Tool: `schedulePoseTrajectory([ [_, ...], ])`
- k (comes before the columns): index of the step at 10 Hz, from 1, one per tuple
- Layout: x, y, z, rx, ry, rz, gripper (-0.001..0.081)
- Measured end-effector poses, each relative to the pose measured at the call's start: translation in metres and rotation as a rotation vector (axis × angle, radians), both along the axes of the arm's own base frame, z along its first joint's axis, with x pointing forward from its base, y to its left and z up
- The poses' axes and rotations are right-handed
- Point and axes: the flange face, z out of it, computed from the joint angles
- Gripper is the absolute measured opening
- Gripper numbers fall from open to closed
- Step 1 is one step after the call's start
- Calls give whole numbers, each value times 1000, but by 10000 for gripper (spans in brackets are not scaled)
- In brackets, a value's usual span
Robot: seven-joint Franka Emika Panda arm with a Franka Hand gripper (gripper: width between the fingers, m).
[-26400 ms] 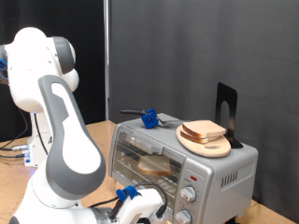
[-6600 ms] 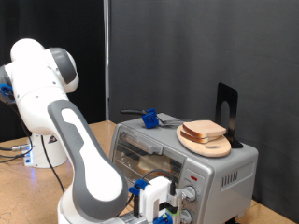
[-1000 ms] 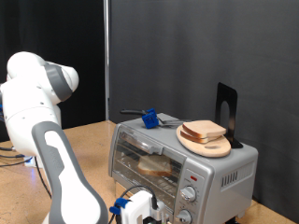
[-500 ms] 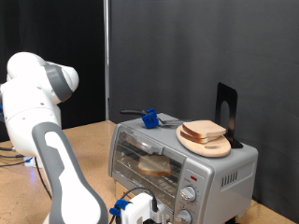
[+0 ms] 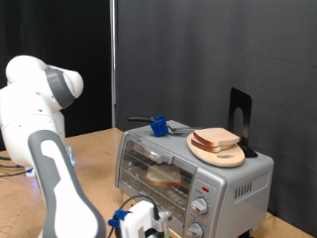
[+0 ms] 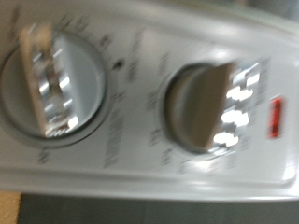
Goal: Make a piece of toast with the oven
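Note:
The silver oven (image 5: 230, 181) stands at the exterior view's right with its glass door closed. One piece of toast (image 5: 165, 177) lies on the rack inside. Two more slices rest on a round wooden plate (image 5: 224, 156) on the oven's roof. My gripper (image 5: 147, 224) is low at the exterior view's bottom edge, in front of the oven's lower front; its fingers are not distinguishable. The wrist view is blurred and filled by the oven's control panel: two round knobs (image 6: 54, 84) (image 6: 213, 107) and a red light (image 6: 277, 118). No fingers show there.
A blue-handled tool (image 5: 158, 125) lies on the oven's roof, and a black stand (image 5: 241, 120) rises behind the plate. Black curtains close the back. The wooden table (image 5: 94, 149) stretches towards the exterior view's left, where the arm's white base (image 5: 40, 109) stands.
The hand has slid slightly towards the oven's knobs, and the arm's upper links shifted a little. The oven, the toast and the plate have not moved.

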Motion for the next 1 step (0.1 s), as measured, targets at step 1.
schedulePoseTrajectory([
  [1,-6,-12,4,17,2,11,664],
])
